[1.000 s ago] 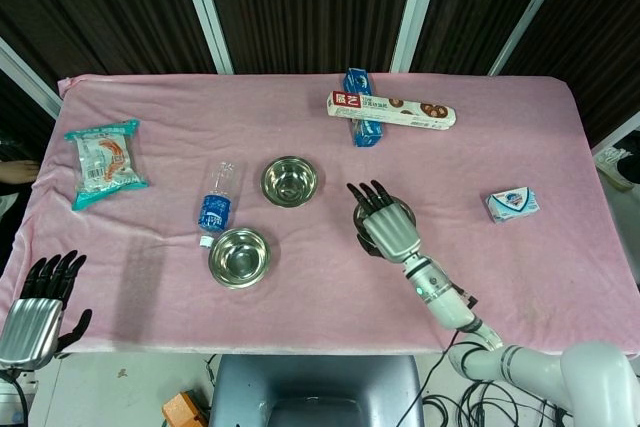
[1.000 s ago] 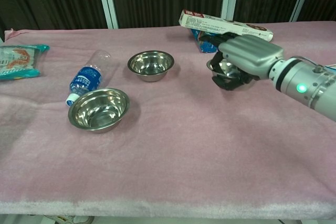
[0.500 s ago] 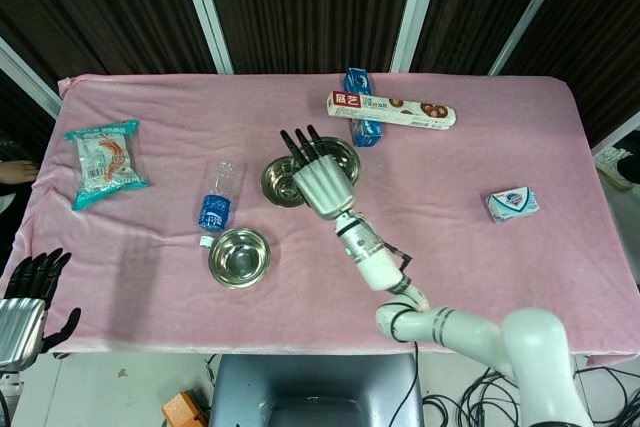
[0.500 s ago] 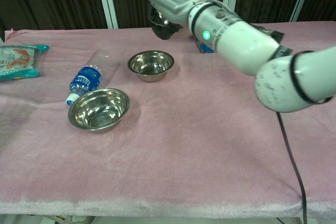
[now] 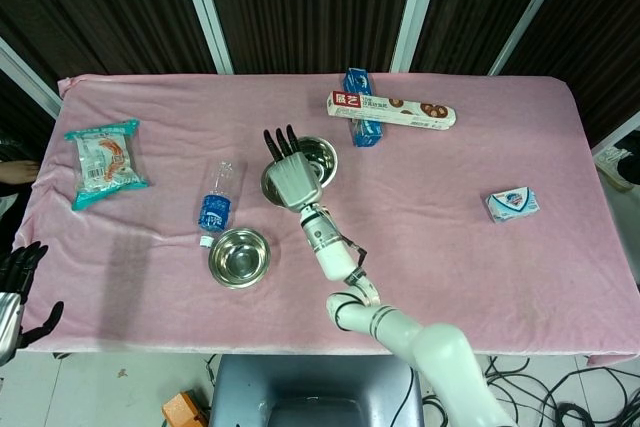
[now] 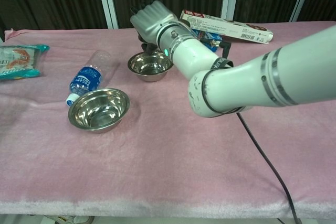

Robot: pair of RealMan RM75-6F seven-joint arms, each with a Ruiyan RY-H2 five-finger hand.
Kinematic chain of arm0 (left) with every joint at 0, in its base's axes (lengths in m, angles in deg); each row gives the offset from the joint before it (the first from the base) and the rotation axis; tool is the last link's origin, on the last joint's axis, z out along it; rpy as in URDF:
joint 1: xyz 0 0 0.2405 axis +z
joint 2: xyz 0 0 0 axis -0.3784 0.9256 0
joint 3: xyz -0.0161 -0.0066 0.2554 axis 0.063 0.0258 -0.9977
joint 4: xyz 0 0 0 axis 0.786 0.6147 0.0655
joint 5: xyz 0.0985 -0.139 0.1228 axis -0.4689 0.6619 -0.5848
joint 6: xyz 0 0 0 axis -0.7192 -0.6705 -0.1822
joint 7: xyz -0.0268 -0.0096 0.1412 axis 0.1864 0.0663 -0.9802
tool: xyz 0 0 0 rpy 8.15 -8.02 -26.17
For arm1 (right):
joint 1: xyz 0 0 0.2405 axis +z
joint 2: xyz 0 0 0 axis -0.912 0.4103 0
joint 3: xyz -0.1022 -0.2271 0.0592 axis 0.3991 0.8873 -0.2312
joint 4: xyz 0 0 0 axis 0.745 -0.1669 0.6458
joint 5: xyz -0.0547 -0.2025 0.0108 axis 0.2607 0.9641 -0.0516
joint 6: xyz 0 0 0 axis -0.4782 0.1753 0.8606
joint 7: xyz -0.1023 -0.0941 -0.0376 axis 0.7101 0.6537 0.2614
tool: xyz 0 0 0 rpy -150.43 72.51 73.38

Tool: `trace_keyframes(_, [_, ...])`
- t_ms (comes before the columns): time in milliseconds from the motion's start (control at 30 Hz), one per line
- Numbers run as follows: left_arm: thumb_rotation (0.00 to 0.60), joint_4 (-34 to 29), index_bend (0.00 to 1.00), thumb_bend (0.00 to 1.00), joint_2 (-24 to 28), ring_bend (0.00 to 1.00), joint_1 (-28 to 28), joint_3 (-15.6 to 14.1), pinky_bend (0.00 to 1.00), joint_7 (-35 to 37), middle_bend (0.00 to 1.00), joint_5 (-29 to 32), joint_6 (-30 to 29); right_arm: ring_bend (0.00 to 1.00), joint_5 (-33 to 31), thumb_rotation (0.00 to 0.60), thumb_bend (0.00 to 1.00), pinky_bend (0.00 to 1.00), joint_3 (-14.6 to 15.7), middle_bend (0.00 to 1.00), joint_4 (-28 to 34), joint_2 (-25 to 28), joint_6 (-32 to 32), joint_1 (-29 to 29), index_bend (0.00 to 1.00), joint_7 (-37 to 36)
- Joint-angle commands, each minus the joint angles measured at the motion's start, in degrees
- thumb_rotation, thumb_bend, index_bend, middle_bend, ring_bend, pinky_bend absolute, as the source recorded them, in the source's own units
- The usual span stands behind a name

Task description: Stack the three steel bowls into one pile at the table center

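Observation:
My right hand grips a steel bowl by its rim and holds it above the middle steel bowl. In the chest view the hand hides most of the held bowl. In the head view the hand covers most of the middle bowl. Whether the two bowls touch cannot be told. A third steel bowl sits upright on the pink cloth nearer the front left. My left hand shows at the bottom left corner, off the table, its fingers apart and holding nothing.
A water bottle lies just left of the bowls. A snack packet lies far left. A biscuit box rests on a blue packet at the back. A tissue pack lies at the right.
My right hand lifted the bowl from right of center and carried it left and farther back, over the middle bowl. My left hand rose a little at the frame corner.

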Motion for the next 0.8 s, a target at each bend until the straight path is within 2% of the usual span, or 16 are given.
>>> trace_keyframes(33, [0.600,0.1,0.00,0.37,0.1,0.04,-0.1,0.0,0.06,0.2,0.04,0.1,0.2,0.00,-3.0,0.600,0.60,0.00,1.0,0.12,-4.1,-2.9,5.1,3.3,0.77,-4.2])
trace_keyframes(433, [0.600,0.2,0.00,0.37,-0.3,0.04,-1.1,0.2,0.06,-0.6,0.04,0.5,2.0,0.00,-9.4,0.600,0.60,0.00,7.3,0.12,-3.7,-2.9,6.6,4.8,0.68,-4.3])
trace_keyframes(567, [0.600,0.0,0.00,0.37,-0.3,0.04,-1.1,0.3,0.06,-0.6,0.04,0.6,2.1,0.00,-11.6,0.600,0.60,0.00,8.2,0.12,-4.2,-2.9,6.6,5.0,0.62,-3.4])
trace_keyframes(600, [0.600,0.0,0.00,0.37,-0.3,0.04,-1.1,0.3,0.06,-0.6,0.04,0.6,2.0,0.00,-12.1,0.600,0.60,0.00,8.4,0.12,-4.3,-2.9,6.5,5.1,0.59,-3.2])
trace_keyframes(667, [0.600,0.0,0.00,0.37,-0.3,0.04,-1.1,0.3,0.06,-0.7,0.04,0.6,1.9,0.00,-13.1,0.600,0.60,0.00,8.6,0.12,-4.3,-2.9,6.2,5.3,0.46,-3.0])
trace_keyframes(800, [0.600,0.1,0.00,0.37,-0.4,0.04,-1.2,0.3,0.06,-0.8,0.04,0.6,2.2,0.00,-14.9,0.600,0.57,0.00,9.1,0.05,-4.2,-2.9,5.8,5.5,0.11,-2.3])
